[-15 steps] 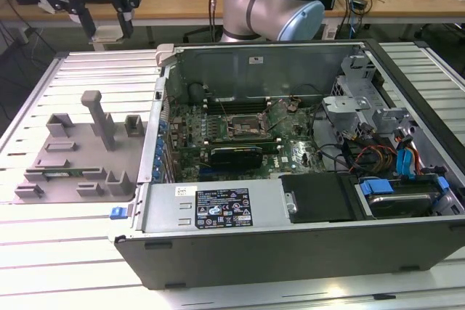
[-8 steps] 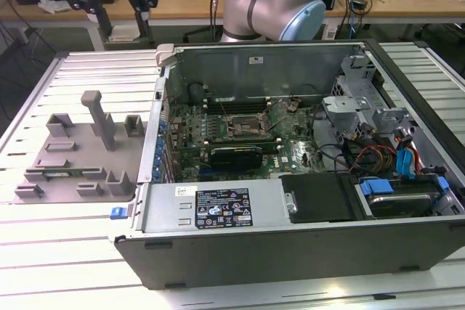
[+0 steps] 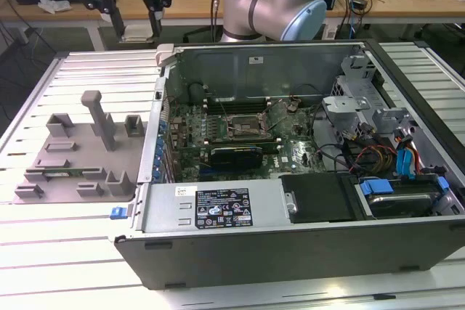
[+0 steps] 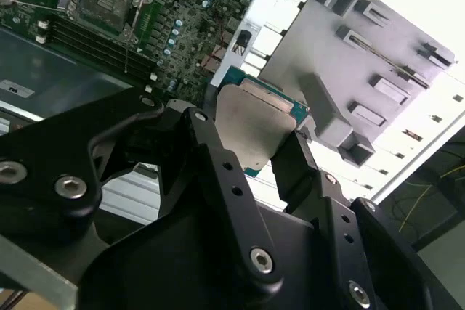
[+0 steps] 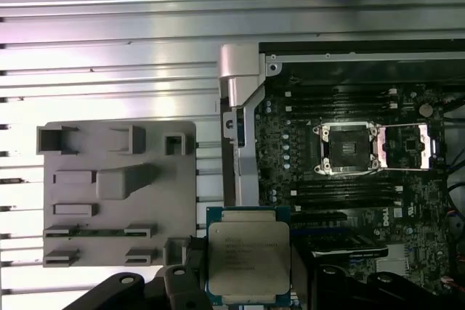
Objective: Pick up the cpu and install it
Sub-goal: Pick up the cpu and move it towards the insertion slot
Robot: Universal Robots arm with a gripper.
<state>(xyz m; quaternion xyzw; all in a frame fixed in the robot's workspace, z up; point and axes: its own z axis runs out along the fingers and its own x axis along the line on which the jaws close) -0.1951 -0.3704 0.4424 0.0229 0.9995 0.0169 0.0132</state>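
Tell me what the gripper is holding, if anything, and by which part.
The gripper holds the cpu, its jaws shut on two opposite side edges, leaving the metal top bare.

the exterior view looked slantwise down into the computer case (image 3: 218, 255) from nearby. the first wrist view faced straight down, the second wrist view obliquely past the end effector (image 4: 253, 134); both wrist views shared the socket (image 5: 347, 147) and grey holder (image 5: 174, 201).

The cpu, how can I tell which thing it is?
Find the open computer case beside the grey holder tray. The black gripper pinches the cpu: a flat square with a silvery top and green rim, unlike the dark socket inside the case.
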